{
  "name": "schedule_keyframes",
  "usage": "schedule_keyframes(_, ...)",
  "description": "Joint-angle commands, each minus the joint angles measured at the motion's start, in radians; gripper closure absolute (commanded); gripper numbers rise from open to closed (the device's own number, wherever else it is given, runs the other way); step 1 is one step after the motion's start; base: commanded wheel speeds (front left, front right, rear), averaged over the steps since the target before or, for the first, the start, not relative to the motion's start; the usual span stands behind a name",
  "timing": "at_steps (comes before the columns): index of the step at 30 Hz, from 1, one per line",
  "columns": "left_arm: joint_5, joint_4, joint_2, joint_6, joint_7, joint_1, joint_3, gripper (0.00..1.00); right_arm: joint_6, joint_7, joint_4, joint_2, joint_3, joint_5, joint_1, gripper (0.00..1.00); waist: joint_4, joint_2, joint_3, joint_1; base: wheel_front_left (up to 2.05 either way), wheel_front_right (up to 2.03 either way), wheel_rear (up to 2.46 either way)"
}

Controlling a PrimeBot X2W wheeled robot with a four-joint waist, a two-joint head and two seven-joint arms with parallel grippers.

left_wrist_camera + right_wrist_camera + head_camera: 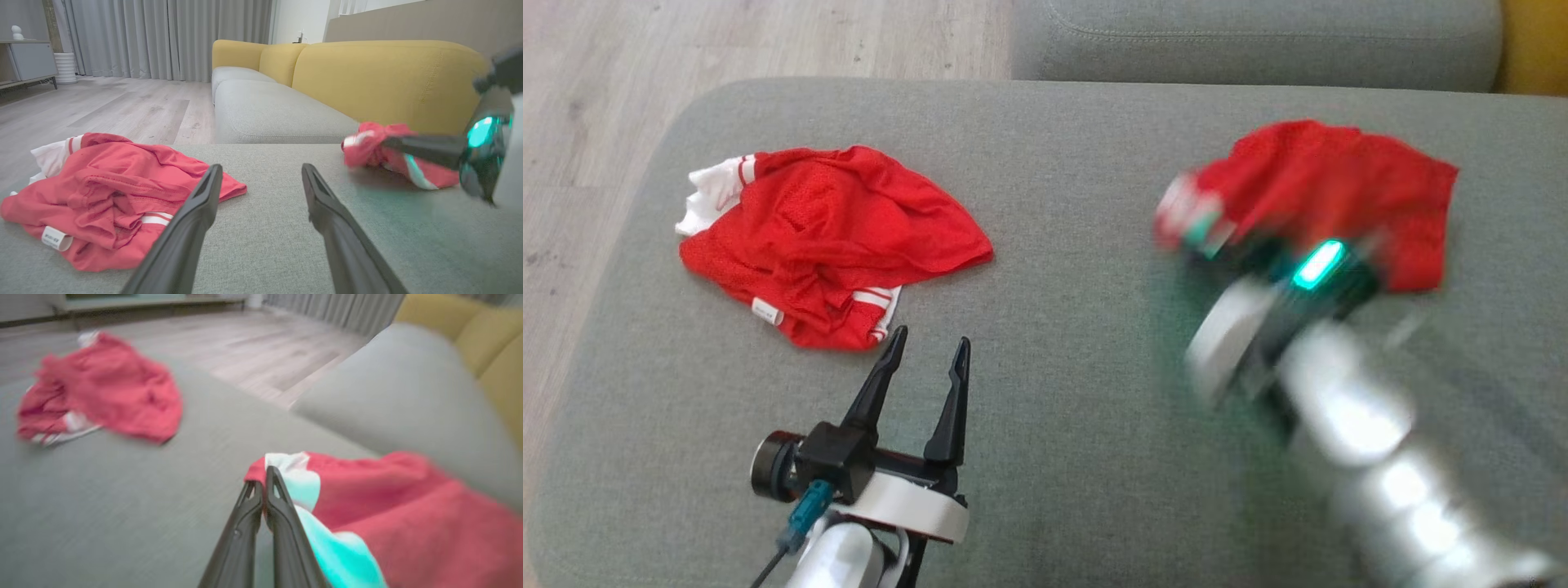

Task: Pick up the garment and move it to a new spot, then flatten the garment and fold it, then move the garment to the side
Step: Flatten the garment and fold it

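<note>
Two crumpled red garments with white trim lie on the grey cushion (1086,425). The right one (1347,184) (367,153) (408,514) has my right gripper (264,475) shut on its white-edged corner; the arm and cloth are blurred in the head view, the gripper (1209,233) at the garment's left end. The left garment (825,237) (110,196) (102,388) lies loose. My left gripper (931,336) (261,167) stands open and empty just below and right of it, apart from the cloth.
Beyond the cushion is a second grey seat (1258,37) (265,110) with a yellow backrest (388,81). Wooden floor (605,90) runs along the cushion's left edge and far left corner. A bare stretch of grey fabric lies between the two garments.
</note>
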Motion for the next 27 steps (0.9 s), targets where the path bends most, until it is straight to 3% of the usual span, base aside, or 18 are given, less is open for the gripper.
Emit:
schedule_keyframes(1, 0.009, -0.027, 0.004, -0.005, -0.012, -0.029, 0.038, 0.00, 0.007, 0.008, -0.056, 0.025, 0.076, 0.031, 0.029, 1.00, -0.003, 0.0000, 0.002, 0.0000, 0.00, 0.00, 0.00)
schedule_keyframes(8, 0.011, -0.016, -0.002, -0.013, -0.012, -0.045, 0.028, 0.00, 0.007, 0.035, -0.132, 0.047, 0.291, 0.126, 0.152, 1.00, -0.014, 0.0000, 0.004, 0.0000, 0.00, 0.00, 0.00)
schedule_keyframes(10, 0.010, -0.011, -0.003, -0.013, -0.012, -0.045, 0.027, 0.00, 0.007, 0.034, -0.152, 0.048, 0.310, 0.151, 0.163, 0.00, -0.020, 0.0000, 0.002, 0.0000, 0.00, 0.00, 0.00)
schedule_keyframes(15, 0.008, -0.007, -0.005, -0.013, -0.012, -0.037, 0.028, 0.00, 0.007, 0.016, -0.183, 0.048, 0.282, 0.180, 0.168, 0.00, -0.040, 0.0000, -0.006, 0.0000, 0.00, 0.00, 0.00)
schedule_keyframes(18, 0.008, -0.010, -0.004, -0.011, -0.012, -0.030, 0.034, 0.00, 0.007, -0.012, -0.209, 0.040, 0.206, 0.182, 0.180, 0.00, -0.061, 0.0000, -0.014, 0.0000, 0.00, 0.00, 0.00)
schedule_keyframes(22, 0.009, -0.020, -0.004, -0.009, -0.012, -0.022, 0.041, 0.00, 0.007, -0.052, -0.255, 0.011, 0.043, 0.157, 0.226, 0.00, -0.093, 0.0000, -0.025, 0.0000, 0.00, 0.00, 0.00)
schedule_keyframes(27, 0.012, -0.033, -0.006, -0.009, -0.012, -0.011, 0.047, 0.00, 0.007, -0.087, -0.308, 0.024, -0.247, 0.091, 0.335, 0.00, -0.131, 0.0000, -0.029, 0.0000, 0.00, 0.00, 0.00)
